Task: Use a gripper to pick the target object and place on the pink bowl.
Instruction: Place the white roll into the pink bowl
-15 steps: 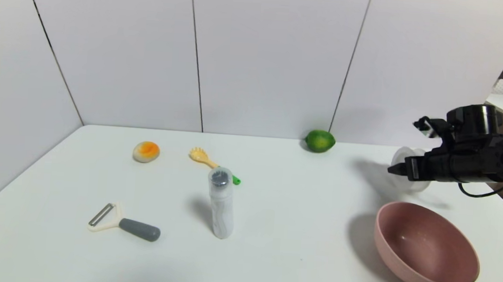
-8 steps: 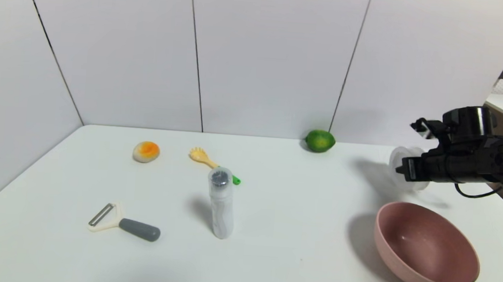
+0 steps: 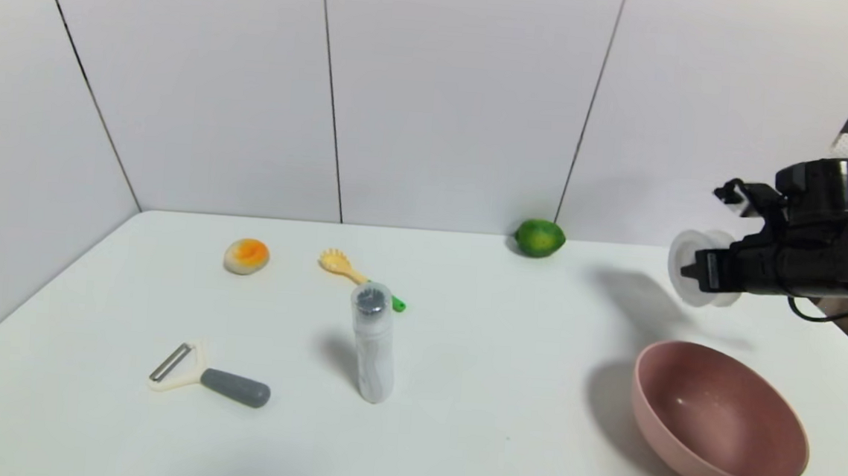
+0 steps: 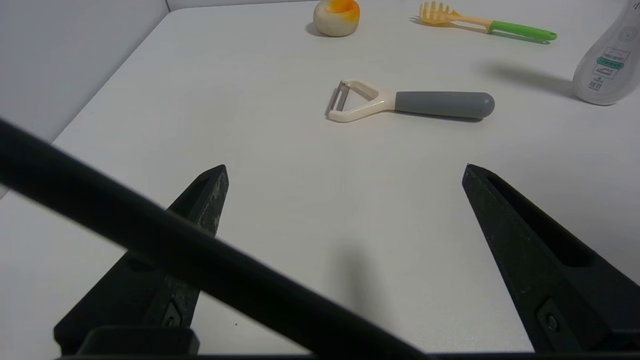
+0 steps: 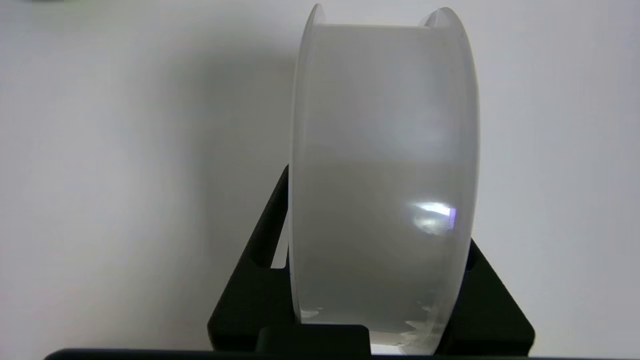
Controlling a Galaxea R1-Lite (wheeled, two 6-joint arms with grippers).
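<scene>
Head view: the target object (image 3: 692,275) is held off the table (image 3: 458,390), clamped between the fingers of the right gripper (image 3: 697,276), lying on its side with a round rimmed face turned away from the arm. It is carried above and just behind the pink bowl (image 3: 717,415), toward the wall, not yet over the bowl's opening. The bowl is seen tilted, resting on the table, inside empty.

Right wrist view: the target object (image 5: 382,185) is seen pinched at its two flat faces, one dark finger (image 5: 260,260) on each side; the right gripper (image 5: 372,300) is closed on it. Only white surface is seen behind it.

Relative to the pink bowl: a lime (image 3: 539,238) is placed farther back against the wall, to the bowl's left. A clear slim bottle (image 3: 372,343) is stood upright well to the left. A yellow fork with a green handle (image 3: 358,273) is laid just behind the bottle. An orange-and-white round piece (image 3: 246,255) and a peeler (image 3: 209,380) are found farther left still.

Left wrist view: the left gripper (image 4: 345,170) is held low over the table with fingers spread wide, nothing between them; the peeler (image 4: 410,101) is seen ahead of it. This arm is not seen in the head view.
</scene>
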